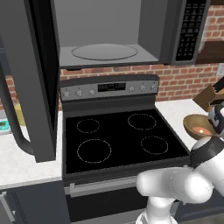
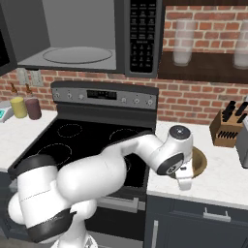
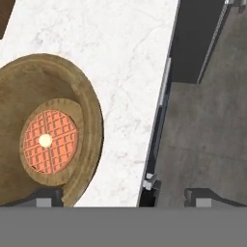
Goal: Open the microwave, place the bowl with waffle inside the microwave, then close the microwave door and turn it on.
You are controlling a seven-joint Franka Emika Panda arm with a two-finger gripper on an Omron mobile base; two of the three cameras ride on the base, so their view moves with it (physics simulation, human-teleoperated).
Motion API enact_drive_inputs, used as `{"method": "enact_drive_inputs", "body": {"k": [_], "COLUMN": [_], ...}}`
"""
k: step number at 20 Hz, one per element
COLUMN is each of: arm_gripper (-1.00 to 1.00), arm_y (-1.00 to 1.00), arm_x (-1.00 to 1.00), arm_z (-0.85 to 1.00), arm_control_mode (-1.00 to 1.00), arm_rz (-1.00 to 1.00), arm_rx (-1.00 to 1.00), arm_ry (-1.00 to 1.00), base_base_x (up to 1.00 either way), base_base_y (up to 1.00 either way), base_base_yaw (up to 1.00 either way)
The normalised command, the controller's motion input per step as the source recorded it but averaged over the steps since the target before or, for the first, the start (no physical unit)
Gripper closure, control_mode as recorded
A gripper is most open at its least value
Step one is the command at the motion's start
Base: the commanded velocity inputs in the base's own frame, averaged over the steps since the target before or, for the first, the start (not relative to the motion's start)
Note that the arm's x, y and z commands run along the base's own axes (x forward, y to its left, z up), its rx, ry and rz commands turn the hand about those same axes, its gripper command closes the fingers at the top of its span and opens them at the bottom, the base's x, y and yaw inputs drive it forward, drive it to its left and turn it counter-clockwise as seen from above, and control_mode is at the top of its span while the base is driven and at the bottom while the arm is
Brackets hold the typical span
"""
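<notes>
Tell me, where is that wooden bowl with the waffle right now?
The bowl sits on the white counter just right of the stove, near the counter's front edge, with the knife block behind it and the robot's hand just above.

The microwave door (image 1: pixel 30 78) stood swung wide to the left, leaving the light grey cavity of the microwave (image 1: pixel 105 26) open at the front, with bare room above the turntable (image 1: pixel 104 51). The stove (image 1: pixel 118 140) top below lay flat. On the counter (image 2: pixel 223 169) to the right, a knife block (image 2: pixel 226 127) stood behind the bowl (image 2: pixel 198 162).
</notes>
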Motion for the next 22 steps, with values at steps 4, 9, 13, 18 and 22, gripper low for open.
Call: {"method": "enact_drive_inputs", "body": {"k": [4, 9, 13, 18, 22], "arm_gripper": [-1.00, -1.00, -1.00, -1.00, -1.00], "arm_y": [-0.23, -0.19, -0.16, -0.14, -0.08], "arm_x": [0.41, 0.28, 0.21, 0.22, 0.21], "arm_z": [-0.23, -0.26, -0.33, -0.34, -0.36], "arm_control_mode": [-1.00, -1.00, -1.00, -1.00, -1.00], "arm_rz": [0.02, 0.02, 0.02, 0.02, 0.02], "arm_rx": [0.06, 0.03, 0.02, 0.01, 0.00], "arm_ry": [0.04, 0.01, 0.00, 0.00, 0.00], "base_base_x": [0.00, 0.00, 0.00, 0.00, 0.00], "base_base_y": [0.00, 0.00, 0.00, 0.00, 0.00], "base_base_yaw": [0.00, 0.00, 0.00, 0.00, 0.00]}}
